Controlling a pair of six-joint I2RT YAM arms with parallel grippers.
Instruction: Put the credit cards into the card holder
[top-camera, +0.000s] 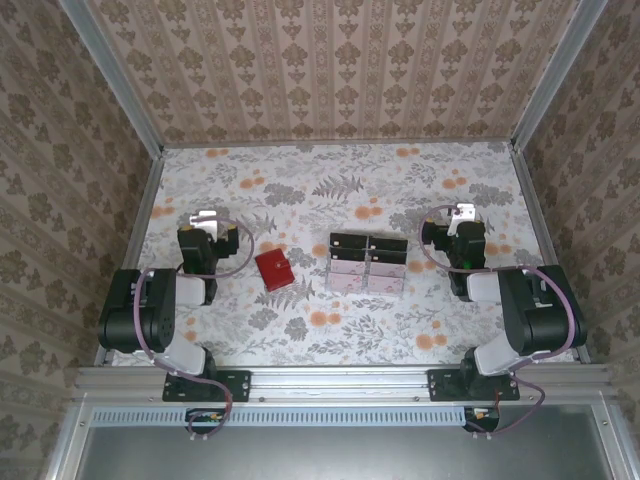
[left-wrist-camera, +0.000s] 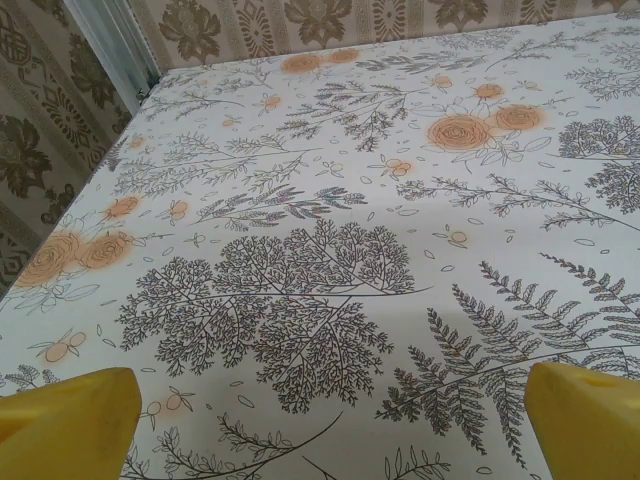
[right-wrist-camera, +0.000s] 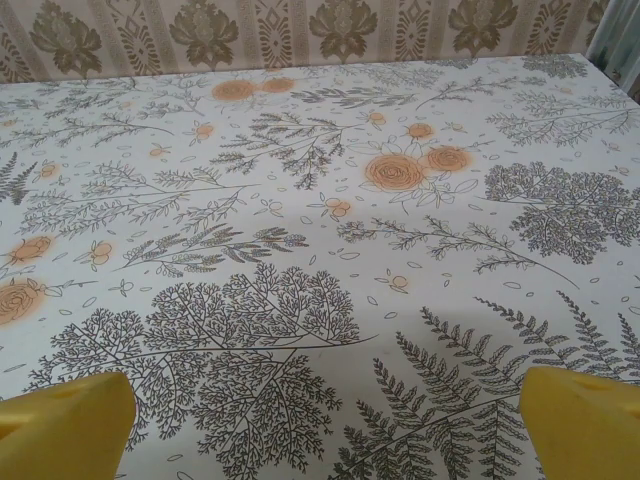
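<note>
1. Mounts of the left arm (top-camera: 150, 315) and right arm (top-camera: 530, 310) sit on the near rail (top-camera: 340, 382), nearer than the card holder (top-camera: 273, 269), one to each side of it.
2. The card holder, red and roughly square, lies flat and slightly skewed on the flowered table (top-camera: 400, 180), touching neither arm.
3. Eight credit cards (top-camera: 367, 263) sit just right of the card holder, apart from it, in a tidy two-by-four block, black at the far end and pinkish-grey at the near end.
4. The left gripper (top-camera: 205, 218) is left of the card holder and a little farther back. Its jaws are spread wide and empty, with yellow fingertips (left-wrist-camera: 70, 420) at the wrist view's lower corners and bare cloth between them.
5. The right gripper (top-camera: 462, 213) is well right of the card holder, past the cards. Its jaws are likewise spread with nothing between them (right-wrist-camera: 320, 430).
6. The wallpapered back wall (top-camera: 340, 70) stands far beyond the card holder.
</note>
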